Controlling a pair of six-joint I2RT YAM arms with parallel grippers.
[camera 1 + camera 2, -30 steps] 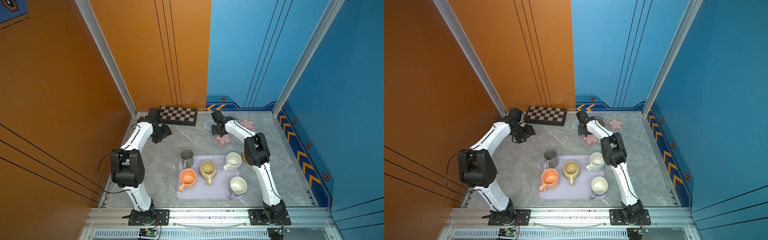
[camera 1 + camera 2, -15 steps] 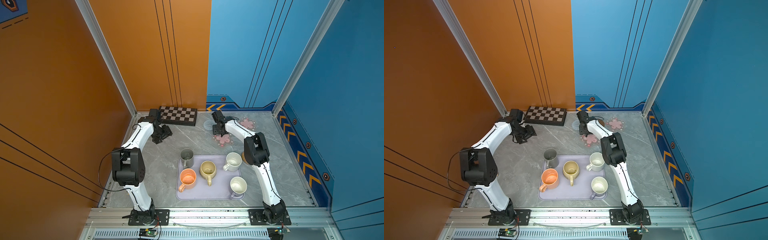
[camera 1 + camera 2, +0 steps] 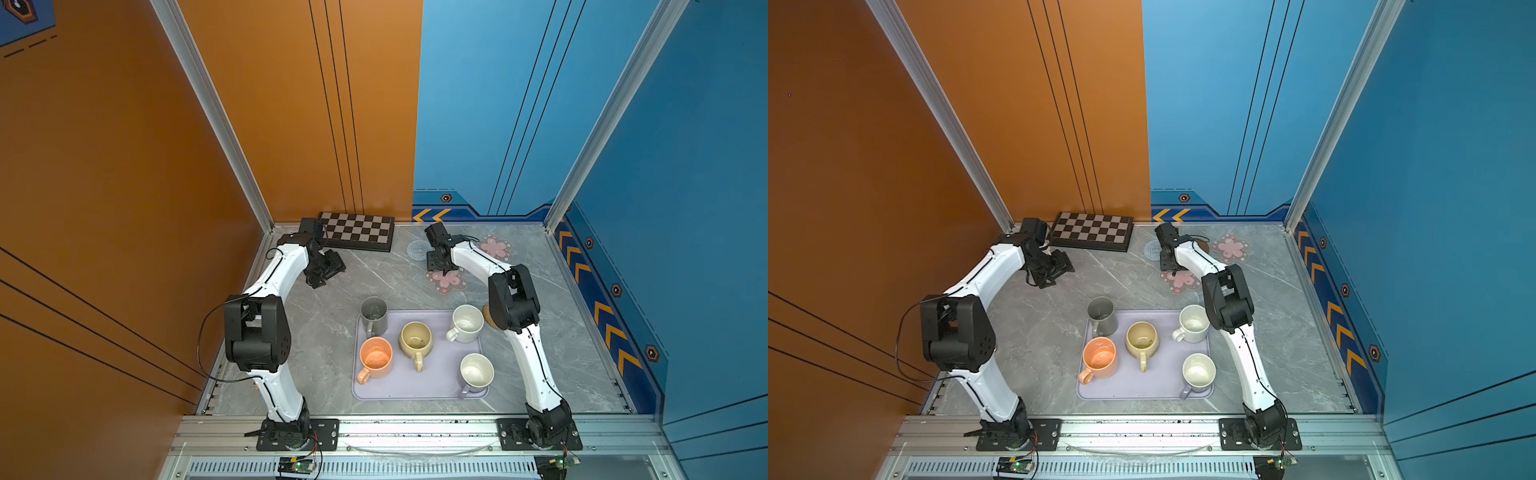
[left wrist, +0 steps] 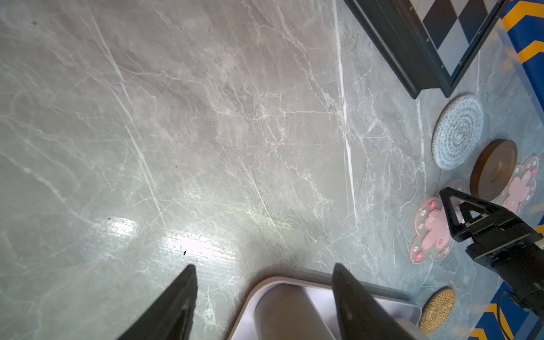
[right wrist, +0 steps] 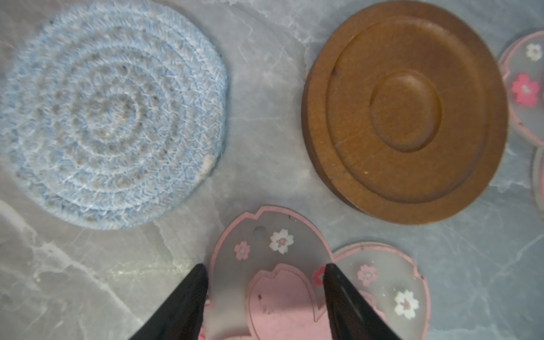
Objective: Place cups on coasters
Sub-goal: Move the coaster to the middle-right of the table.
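In both top views all five cups stand on the large lavender rounded-square tray (image 3: 440, 376) near the desk's front edge. These are the tall grey cylinder mug (image 3: 374, 316), orange mug (image 3: 376, 358), rounded beige-yellow mug (image 3: 416, 338), speckled white mug (image 3: 467, 322) and lavender mug with white inside (image 3: 476, 370). No coaster carries a cup, so I judge nothing done and five placings left.

Near the far edge lie the pale-blue spiral round coaster (image 3: 417, 249), the farther translucent pink-flower coaster (image 3: 494, 246) and the nearer translucent pink-flower coaster (image 3: 446, 281). The woven tan rattan round coaster (image 3: 487, 316) peeks from behind the right arm, just beside the tray. The left claw (image 3: 328, 268) hangs near the far left corner by the black-and-grey chequered board (image 3: 357, 230). The right claw (image 3: 441, 268) is over the nearer flower.

The left wrist view shows the left claw's jaws apart and empty with the tray's corner and the grey mug in view between them. It alone shows all five coasters together, including the whole dark-brown wooden disc coaster (image 4: 494, 169), which the right arm largely hides from above.

The right wrist view shows the right claw's jaws apart with nothing between them, a petal of the nearer flower below. Whether they touch it I cannot tell. No cup appears here.
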